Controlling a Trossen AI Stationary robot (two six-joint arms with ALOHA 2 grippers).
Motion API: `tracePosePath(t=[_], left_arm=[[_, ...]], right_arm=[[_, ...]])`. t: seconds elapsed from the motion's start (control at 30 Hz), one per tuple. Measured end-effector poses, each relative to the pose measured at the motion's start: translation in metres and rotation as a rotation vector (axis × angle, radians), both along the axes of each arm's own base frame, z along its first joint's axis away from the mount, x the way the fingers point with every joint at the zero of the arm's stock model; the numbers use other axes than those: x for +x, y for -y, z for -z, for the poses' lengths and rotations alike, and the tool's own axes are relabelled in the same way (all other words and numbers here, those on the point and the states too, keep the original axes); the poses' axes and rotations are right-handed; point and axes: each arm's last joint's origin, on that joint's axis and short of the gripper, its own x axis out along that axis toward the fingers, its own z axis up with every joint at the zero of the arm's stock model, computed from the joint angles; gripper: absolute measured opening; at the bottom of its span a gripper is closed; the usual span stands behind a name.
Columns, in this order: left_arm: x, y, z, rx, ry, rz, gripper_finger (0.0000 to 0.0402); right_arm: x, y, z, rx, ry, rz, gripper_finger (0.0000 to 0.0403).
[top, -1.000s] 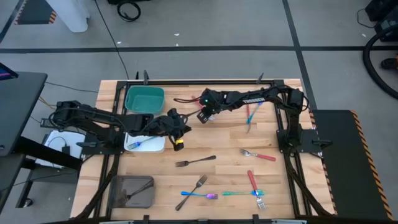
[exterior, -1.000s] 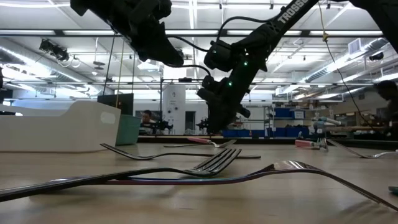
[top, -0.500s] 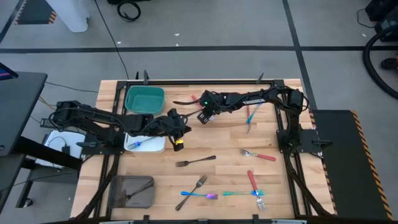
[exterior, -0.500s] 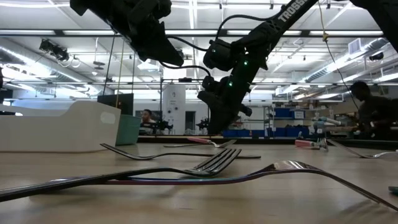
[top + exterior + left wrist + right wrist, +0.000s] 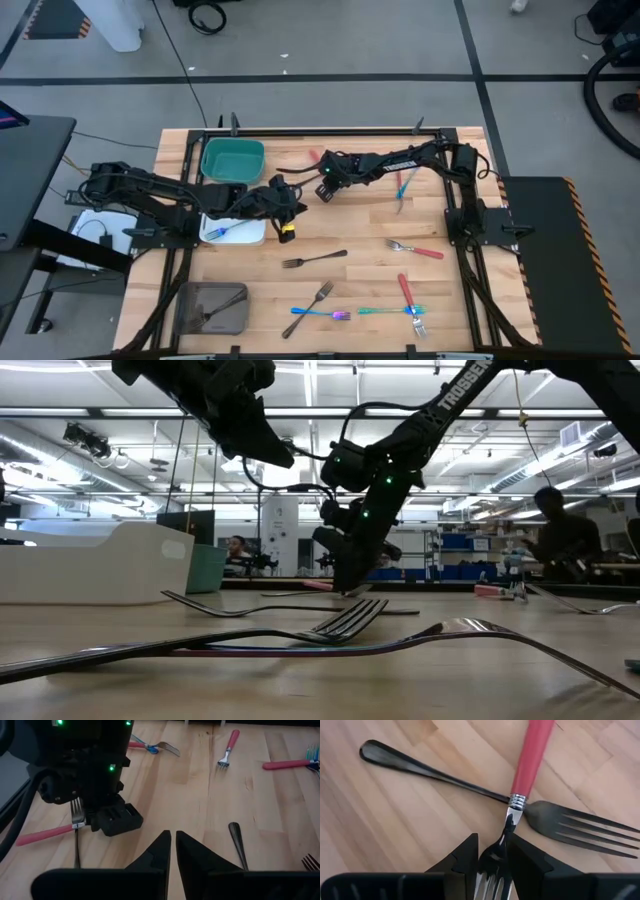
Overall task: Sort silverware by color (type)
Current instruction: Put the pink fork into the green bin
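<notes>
One red-handled fork (image 5: 530,757) has its metal head between the fingers of the right gripper (image 5: 492,857), which are still part open; it crosses one black fork (image 5: 470,790) just ahead. The left gripper (image 5: 172,852) is clenched (holding nothing), one black handle (image 5: 237,840) beside it.

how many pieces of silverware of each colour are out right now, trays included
red-handled utensil: 4
iridescent utensil: 4, one of them in the white tray
dark utensil: 4, one of them in the grey tray
total: 12
</notes>
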Motion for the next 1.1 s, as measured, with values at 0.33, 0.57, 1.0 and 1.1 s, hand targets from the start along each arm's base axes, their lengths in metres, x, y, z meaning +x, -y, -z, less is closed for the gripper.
tracePosePath(t=[0.33, 0.57, 1.0, 1.1], left_arm=[[0.0, 0.0, 0.0, 0.001, -0.004, 0.001, 0.0039], [0.0, 0.0, 0.001, 0.001, -0.01, 0.0, 0.0039], [0.0, 0.0, 0.001, 0.003, -0.01, 0.001, 0.0039], [0.0, 0.0, 0.001, 0.003, -0.01, 0.002, 0.0039]], right_arm=[[-0.001, 0.002, -0.018, 0.008, -0.005, -0.001, 0.0109], [-0.005, 0.01, -0.013, 0.014, -0.025, 0.066, 0.011], [-0.005, 0.013, -0.014, 0.026, 0.014, 0.148, 0.011], [-0.005, 0.013, -0.014, 0.027, 0.018, 0.176, 0.011]])
